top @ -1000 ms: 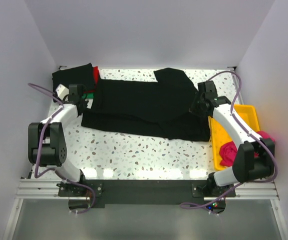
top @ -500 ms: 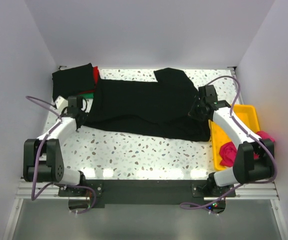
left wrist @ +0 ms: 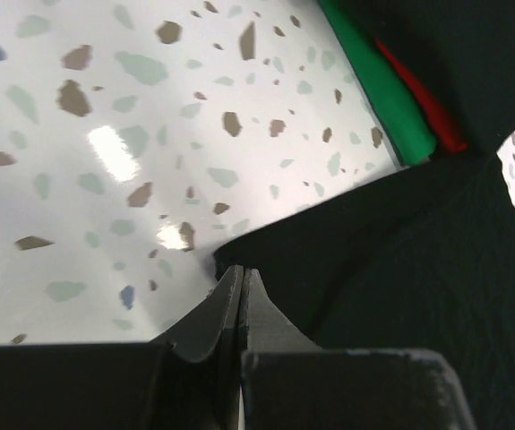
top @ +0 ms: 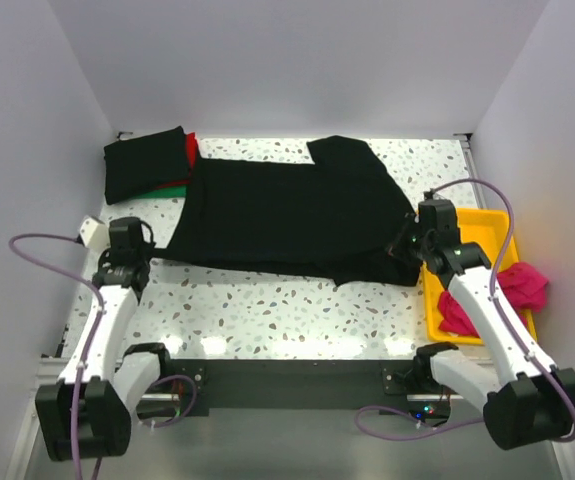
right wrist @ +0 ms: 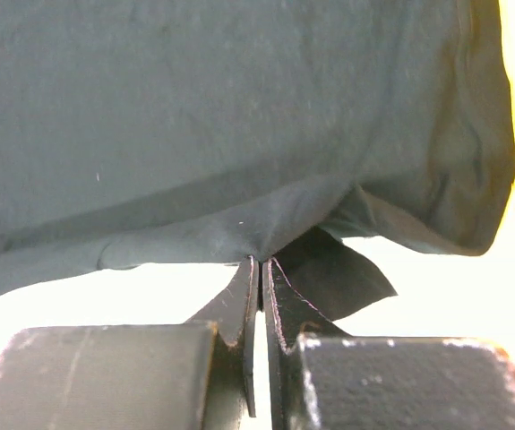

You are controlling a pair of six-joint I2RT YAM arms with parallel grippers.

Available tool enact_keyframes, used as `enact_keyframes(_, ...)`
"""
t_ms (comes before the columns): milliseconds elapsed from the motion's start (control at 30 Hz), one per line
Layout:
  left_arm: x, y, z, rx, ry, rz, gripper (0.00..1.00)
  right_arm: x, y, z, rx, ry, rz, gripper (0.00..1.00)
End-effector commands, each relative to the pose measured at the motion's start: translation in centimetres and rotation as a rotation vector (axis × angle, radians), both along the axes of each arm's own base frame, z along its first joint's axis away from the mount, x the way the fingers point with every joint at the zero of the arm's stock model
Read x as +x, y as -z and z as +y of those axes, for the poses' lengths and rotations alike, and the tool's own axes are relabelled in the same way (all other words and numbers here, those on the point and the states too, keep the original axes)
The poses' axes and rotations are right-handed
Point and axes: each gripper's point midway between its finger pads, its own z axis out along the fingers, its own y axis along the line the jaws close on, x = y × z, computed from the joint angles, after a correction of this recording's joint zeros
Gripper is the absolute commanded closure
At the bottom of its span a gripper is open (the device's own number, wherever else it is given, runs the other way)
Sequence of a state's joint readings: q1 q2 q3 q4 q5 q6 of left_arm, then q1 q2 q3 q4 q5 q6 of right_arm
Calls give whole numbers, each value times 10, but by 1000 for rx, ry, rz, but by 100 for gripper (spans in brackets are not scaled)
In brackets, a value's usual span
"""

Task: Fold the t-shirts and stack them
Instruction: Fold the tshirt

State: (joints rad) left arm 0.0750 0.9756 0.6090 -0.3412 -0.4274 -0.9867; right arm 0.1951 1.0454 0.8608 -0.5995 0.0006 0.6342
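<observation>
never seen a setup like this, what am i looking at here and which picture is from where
Two robot arms are bolted at the near edge of a speckled table. One picture looks down from above; the other two come from a camera on each wrist, past that arm's own fingers. A black shirt lies spread out. Far left is a folded stack: black on top, red and green beneath. A yellow tray on the right holds a pink shirt. The right gripper is shut on the black shirt's edge. The left gripper is shut at its corner; whether it pinches cloth is unclear.
</observation>
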Motion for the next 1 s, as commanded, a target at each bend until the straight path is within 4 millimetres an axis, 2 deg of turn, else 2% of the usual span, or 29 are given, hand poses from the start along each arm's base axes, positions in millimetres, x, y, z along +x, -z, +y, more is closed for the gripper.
enact_keyframes(0,-33,-2,19,42,-72,22,100,-29,5,0,33,-5,47,100)
enact_keyframes(33,-41,-1,21,46,-82,33,100,-34,5,0,34,-8,46,100)
enact_keyframes(67,-47,-9,23,53,-92,2,100,-40,0,-1,42,-4,29,100)
enact_keyframes(133,-56,-13,23,55,-97,-3,100,-53,-2,-3,42,-3,34,100)
enact_keyframes(300,-73,-40,23,65,-115,-60,100,-79,-22,-11,48,13,-9,100)
enact_keyframes(433,-86,-65,28,92,-146,-91,100,-89,-39,-14,46,16,-47,100)
enact_keyframes(633,-99,-95,33,128,-178,-140,100,-99,-54,-17,42,13,-72,100)
enact_keyframes(800,-102,-107,34,144,-173,-159,100,-103,-61,-19,39,13,-86,100)
enact_keyframes(900,-92,-98,30,138,-134,-146,100,-99,-59,-18,37,13,-85,100)
enact_keyframes(967,-77,-92,25,122,-93,-143,100,-93,-54,-18,31,17,-69,100)
